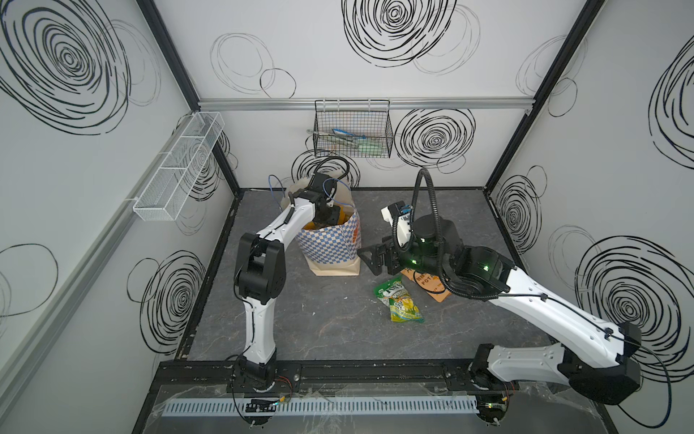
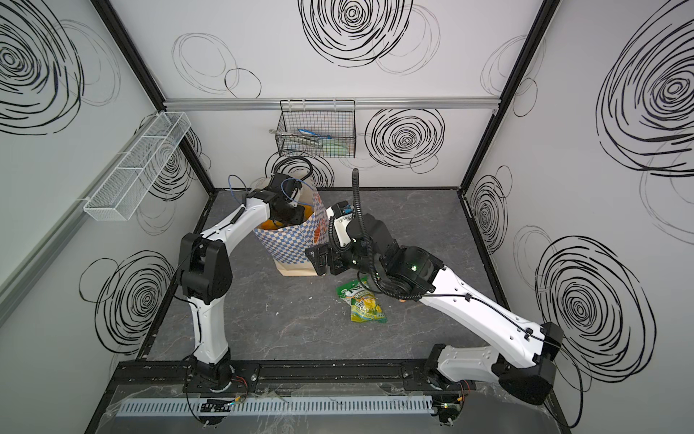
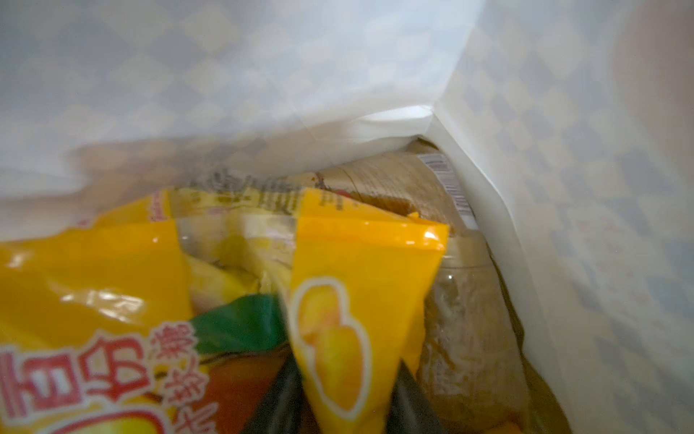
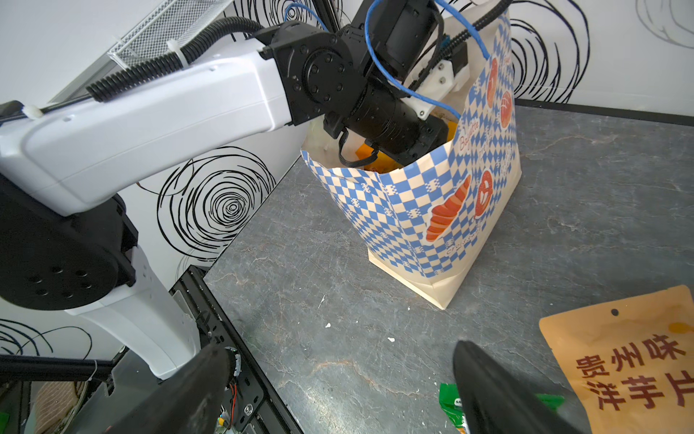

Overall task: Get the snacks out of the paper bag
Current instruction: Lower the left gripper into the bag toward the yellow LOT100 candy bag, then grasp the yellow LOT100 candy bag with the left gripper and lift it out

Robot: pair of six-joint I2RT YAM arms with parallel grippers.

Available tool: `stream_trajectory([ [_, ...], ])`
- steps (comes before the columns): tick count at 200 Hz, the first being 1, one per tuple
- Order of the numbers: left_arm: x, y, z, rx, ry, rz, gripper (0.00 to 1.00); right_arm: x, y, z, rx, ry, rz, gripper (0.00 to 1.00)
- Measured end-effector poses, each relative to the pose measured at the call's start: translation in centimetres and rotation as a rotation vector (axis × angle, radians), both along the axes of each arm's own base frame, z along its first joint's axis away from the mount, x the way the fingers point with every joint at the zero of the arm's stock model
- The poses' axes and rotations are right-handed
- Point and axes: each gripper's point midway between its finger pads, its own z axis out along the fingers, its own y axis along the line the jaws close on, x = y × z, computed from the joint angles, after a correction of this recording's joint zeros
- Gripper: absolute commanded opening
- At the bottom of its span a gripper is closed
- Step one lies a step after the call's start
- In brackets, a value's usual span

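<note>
Green-yellow packet (image 1: 399,303) flat on grey table (image 1: 319,330), lower centre in both top views, orange pouch (image 1: 437,292) just right of it, half under the right arm (image 1: 525,293), right claw (image 1: 370,259) spread wide and empty, paper bag (image 1: 330,244) upright mid-frame, left claw (image 3: 345,379) down inside it, pinching a yellow packet (image 3: 360,282)

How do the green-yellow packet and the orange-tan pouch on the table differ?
The green-yellow packet is crinkled with Latin lettering; the orange-tan pouch is smooth, with red Chinese characters and a hang hole. The green-yellow packet lies in the open in both top views; the orange-tan pouch is mostly hidden under the right arm there. Both lie on the table, outside the paper bag.
</note>
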Motion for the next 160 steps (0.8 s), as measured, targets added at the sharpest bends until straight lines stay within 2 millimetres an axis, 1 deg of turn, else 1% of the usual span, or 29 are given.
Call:
stream_trajectory([
  [7,0.0,-0.1,0.1,-0.005,0.0,0.002,0.13,0.0,-0.1,0.1,0.004,-0.003,-0.002,0.97],
  [15,-0.1,-0.2,0.3,-0.012,-0.002,0.002,0.05,0.0,-0.2,0.2,0.008,-0.007,-0.003,0.97],
  [17,-0.1,-0.3,0.3,-0.009,-0.003,-0.006,0.01,-0.1,-0.2,0.2,0.009,-0.007,-0.004,0.97],
  [18,-0.1,-0.3,0.3,-0.008,-0.003,-0.007,0.0,-0.1,-0.2,0.2,0.009,-0.007,-0.004,0.97],
  [29,-0.2,-0.3,0.7,-0.013,-0.008,-0.007,0.0,-0.1,-0.3,0.3,0.012,-0.009,-0.006,0.97],
  [91,-0.9,0.0,1.6,-0.011,-0.004,0.005,0.0,-0.1,-0.5,0.5,0.025,-0.018,-0.015,0.97],
  [125,-1.3,0.9,2.5,0.017,-0.007,0.032,0.0,0.0,-0.6,0.7,0.031,-0.02,-0.019,0.97],
  [143,-1.5,1.5,3.4,0.03,-0.019,0.05,0.0,0.0,-0.6,0.7,0.034,-0.021,-0.023,0.97],
  [160,-1.5,2.2,4.5,0.031,-0.04,0.068,0.0,0.0,-0.6,0.8,0.035,-0.021,-0.024,0.97],
])
